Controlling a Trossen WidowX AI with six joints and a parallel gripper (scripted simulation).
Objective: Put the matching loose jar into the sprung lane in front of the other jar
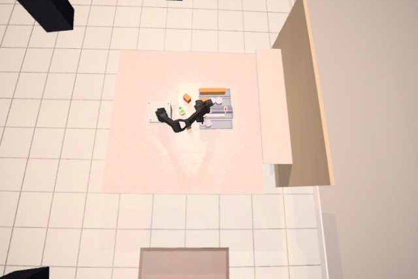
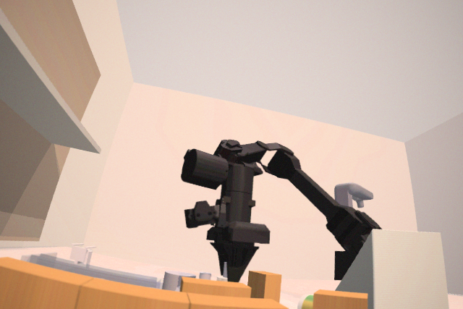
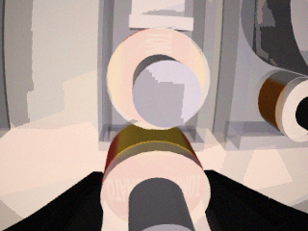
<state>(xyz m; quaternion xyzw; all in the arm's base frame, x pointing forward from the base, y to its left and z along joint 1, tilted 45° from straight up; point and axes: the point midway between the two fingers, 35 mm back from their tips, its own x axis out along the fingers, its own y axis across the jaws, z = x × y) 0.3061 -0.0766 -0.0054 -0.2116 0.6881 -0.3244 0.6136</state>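
Note:
My gripper points down, shut on a jar with a pale, tomato-lettered top, grey centre and olive-and-red side. The held jar is upright, at the front end of the sprung lane, overlapping the low front stop in the wrist view. The matching lane jar stands directly behind it, the two close together; whether they touch is hard to tell. The white pusher plate is right behind the lane jar. The held jar's base is hidden, so its height over the lane floor is unclear.
In the wrist view a brown jar with a white rim stands to the right, near the neighbouring lane's front. Orange boxes stand on the other side. A green-capped bottle and a loose orange box are between arm base and lanes.

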